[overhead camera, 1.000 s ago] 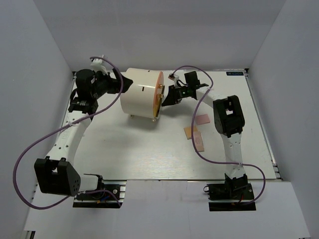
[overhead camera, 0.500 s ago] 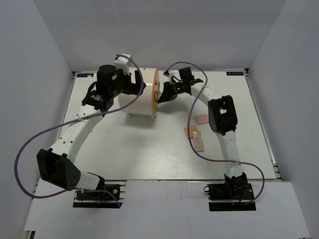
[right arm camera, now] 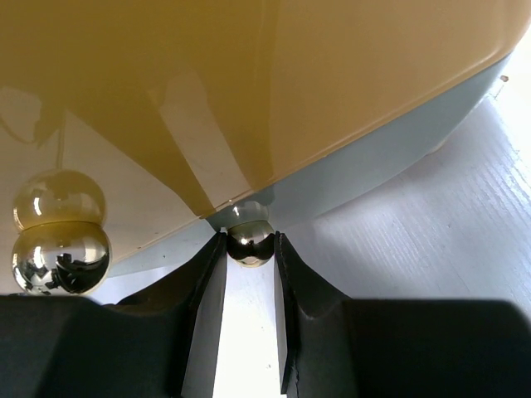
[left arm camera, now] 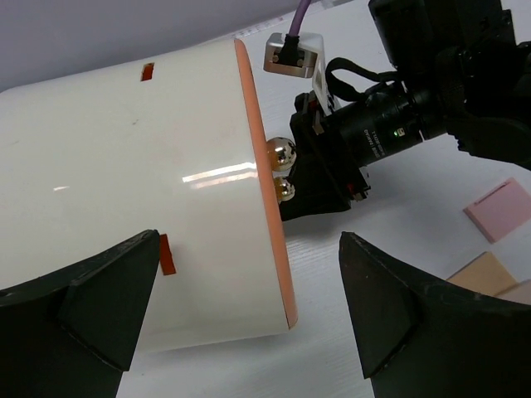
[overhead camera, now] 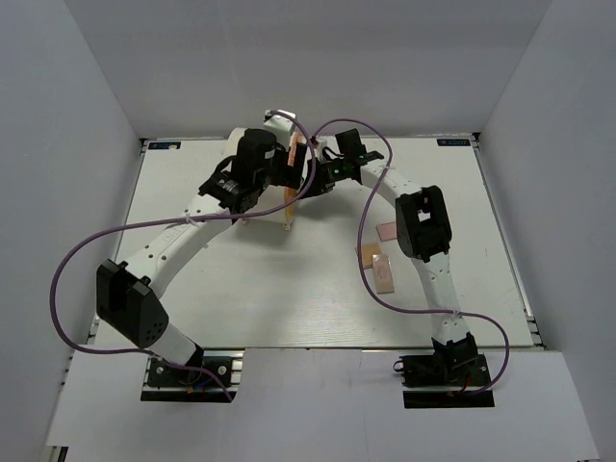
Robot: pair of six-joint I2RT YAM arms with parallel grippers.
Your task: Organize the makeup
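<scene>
Fingers (right arm camera: 303,298) on the right pinch a shiny gold ball knob (right arm camera: 250,242); left fingers (left arm camera: 99,290) spread by glossy cylinder (left arm camera: 124,191).

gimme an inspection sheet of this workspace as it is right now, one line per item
surface: white table, no spills seen
job's things: pink square and beige pieces lie loose on the table by the right arm; other makeup not seen
clutter: cream cylinder on its side, orange front facing the right arm
pincers: left pincer open over the cylinder, contact unclear; right pincer shut on a gold knob of the orange front
cables: purple cables loop off both arms; the right one passes close by the beige pieces
surroundings: plain white walls on three sides
</scene>
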